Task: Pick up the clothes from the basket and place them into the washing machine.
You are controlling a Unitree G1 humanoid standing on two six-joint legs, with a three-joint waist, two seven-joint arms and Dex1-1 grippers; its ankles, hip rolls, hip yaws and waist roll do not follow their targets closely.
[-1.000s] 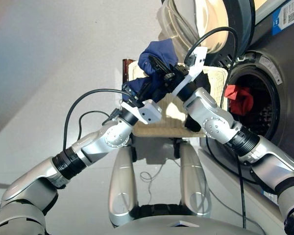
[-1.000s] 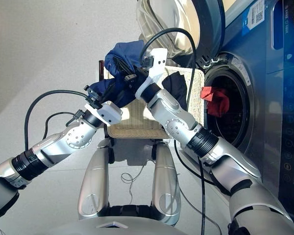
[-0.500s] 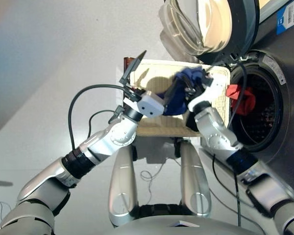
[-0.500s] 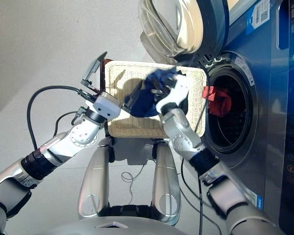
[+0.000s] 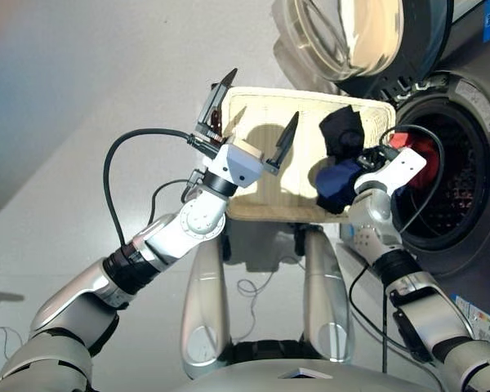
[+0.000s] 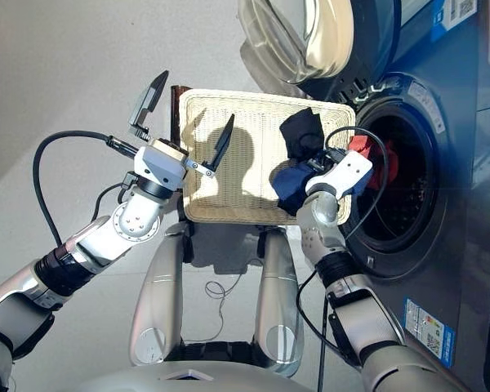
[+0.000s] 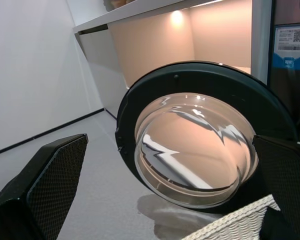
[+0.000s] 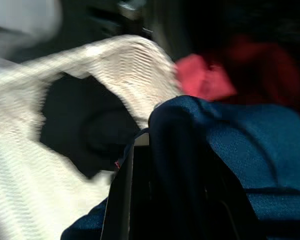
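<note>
The washing machine (image 5: 465,163) stands open, with the coral-red garment (image 5: 412,151) inside. The basket (image 5: 261,122) has the black garment (image 5: 343,131). The right pincer (image 5: 355,175) grips the navy garment (image 5: 336,184); carry it fully past the rim. The left pincer (image 5: 249,114) is spread wide, empty.

Counts, this moment:

- Soft fabric garments: 3 total. 1 navy blue garment (image 5: 336,184), 1 black garment (image 5: 343,131), 1 coral-red garment (image 5: 414,152).
- Cream-white woven wicker trays w/ low rim (image 5: 302,110): 1.
- Dark grey front-loading washing machines (image 5: 474,163): 1, w/ 1 round glass porthole door (image 5: 355,37).
- Robot arms: 2, each w/ 1 two-finger black gripper: left gripper (image 5: 254,119), right gripper (image 5: 367,167).
- Garments per location: tray 1 (black), drum mouth 1 (coral-red), right gripper 1 (navy).
</note>
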